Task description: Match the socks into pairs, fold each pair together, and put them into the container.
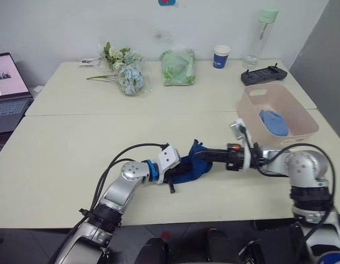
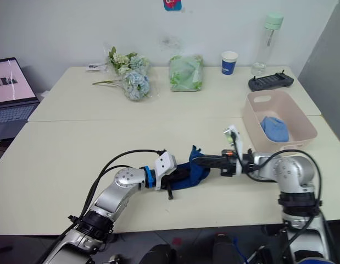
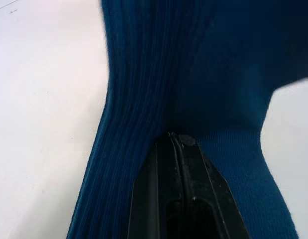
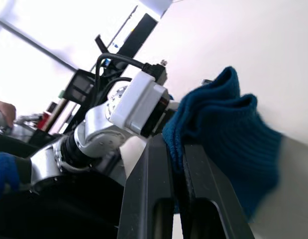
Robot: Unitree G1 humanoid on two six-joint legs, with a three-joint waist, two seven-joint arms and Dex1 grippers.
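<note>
A pair of dark navy socks [image 1: 193, 165] lies bunched near the table's front edge, between both grippers. My left gripper [image 1: 180, 171] is shut against its left end without gripping it, and the ribbed fabric [image 3: 193, 74] gathers at the closed fingertips [image 3: 179, 140]. My right gripper [image 1: 202, 157] comes in from the right and is shut on the raised right end [image 4: 228, 124]. The pale pink container [image 1: 251, 116] stands at the right with a folded light blue pair [image 1: 274, 122] inside.
Along the far edge sit a bunch of flowers [image 1: 123, 69], a green bag [image 1: 178, 67], a blue paper cup [image 1: 221, 56], a bottle [image 1: 263, 33] and a black controller [image 1: 263, 74]. A laptop [image 1: 7, 88] stands at the far left.
</note>
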